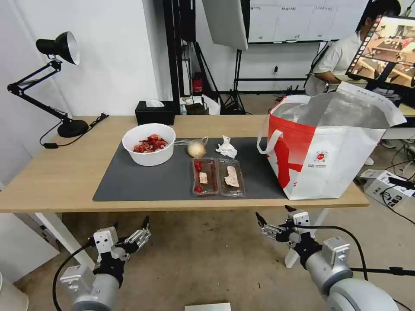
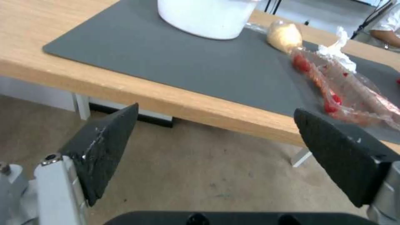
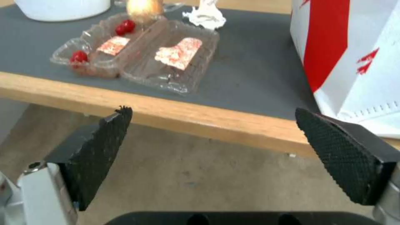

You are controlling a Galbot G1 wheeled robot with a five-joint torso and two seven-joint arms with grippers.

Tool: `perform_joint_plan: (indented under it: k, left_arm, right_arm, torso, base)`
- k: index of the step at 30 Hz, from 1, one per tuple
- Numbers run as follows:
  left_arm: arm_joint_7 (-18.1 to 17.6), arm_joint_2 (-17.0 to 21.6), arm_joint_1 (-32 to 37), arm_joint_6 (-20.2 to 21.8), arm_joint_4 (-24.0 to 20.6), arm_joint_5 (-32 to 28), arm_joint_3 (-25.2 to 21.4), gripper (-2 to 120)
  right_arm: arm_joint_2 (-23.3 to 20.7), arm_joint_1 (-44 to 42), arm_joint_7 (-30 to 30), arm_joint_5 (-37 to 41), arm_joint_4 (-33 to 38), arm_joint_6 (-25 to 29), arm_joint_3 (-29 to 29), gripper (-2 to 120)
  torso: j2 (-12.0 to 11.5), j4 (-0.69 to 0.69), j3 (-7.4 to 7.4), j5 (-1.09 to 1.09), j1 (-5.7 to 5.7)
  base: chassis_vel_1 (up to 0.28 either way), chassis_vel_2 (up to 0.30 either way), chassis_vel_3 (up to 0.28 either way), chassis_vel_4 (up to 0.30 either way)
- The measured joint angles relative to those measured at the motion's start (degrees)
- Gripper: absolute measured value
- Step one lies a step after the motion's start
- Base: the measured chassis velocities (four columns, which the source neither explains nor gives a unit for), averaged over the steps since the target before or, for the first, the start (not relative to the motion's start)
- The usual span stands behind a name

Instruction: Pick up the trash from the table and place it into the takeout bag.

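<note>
The trash lies on the dark grey mat (image 1: 142, 183) of the table (image 1: 60, 172): a white bowl of red scraps (image 1: 149, 144), a clear bag with a yellowish lump (image 1: 196, 149), a crumpled white tissue (image 1: 226, 147) and an open clear clamshell tray (image 1: 217, 176) with red bits. The red-and-white takeout bag (image 1: 328, 151) stands open at the table's right end. My left gripper (image 1: 132, 224) and right gripper (image 1: 273, 214) hang open and empty just off the front edge. The wrist views show the left gripper (image 2: 216, 108) facing the bowl (image 2: 206, 17) and the right gripper (image 3: 212, 110) facing the tray (image 3: 142, 53).
A black desk lamp (image 1: 56, 47) stands at the table's back left, with a black tissue box (image 1: 154, 112) behind the bowl. A monitor (image 1: 389, 47) and floor cables (image 1: 389, 190) are to the right. White table legs (image 1: 65, 235) stand near both arms.
</note>
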Motion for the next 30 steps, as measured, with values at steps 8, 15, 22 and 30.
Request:
perform_joint_plan:
  k: [8,15,22,30]
  left_arm:
    - [0.68,0.02,-0.03,-1.05,0.43,0.34,-0.04,100]
    - [0.73,0.04,-0.11,-1.2,0.53,0.36,-0.3,100]
    - [0.78,0.07,-0.07,-1.31,0.53,0.37,-0.87,100]
    - [1.18,0.09,0.09,-2.0,0.75,0.33,-1.44,100]
  right_arm:
    - [0.05,0.87,-0.78,-0.06,-2.23,7.18,-1.05,100]
    - [0.1,3.98,6.66,11.71,-3.77,11.12,-5.12,100]
    - [-0.61,8.62,18.22,36.14,-1.76,7.22,-7.88,100]
    - [-0.69,12.52,29.63,62.46,-0.59,8.04,-8.81,100]
  torso:
    - [0.0,0.0,0.0,0.0,0.0]
    - [0.0,0.0,0.0,0.0,0.0]
    - [0.0,0.0,0.0,0.0,0.0]
    - [0.0,0.0,0.0,0.0,0.0]
  base:
    - [0.0,0.0,0.0,0.0]
    - [0.0,0.0,0.0,0.0]
    - [0.0,0.0,0.0,0.0]
    - [0.0,0.0,0.0,0.0]
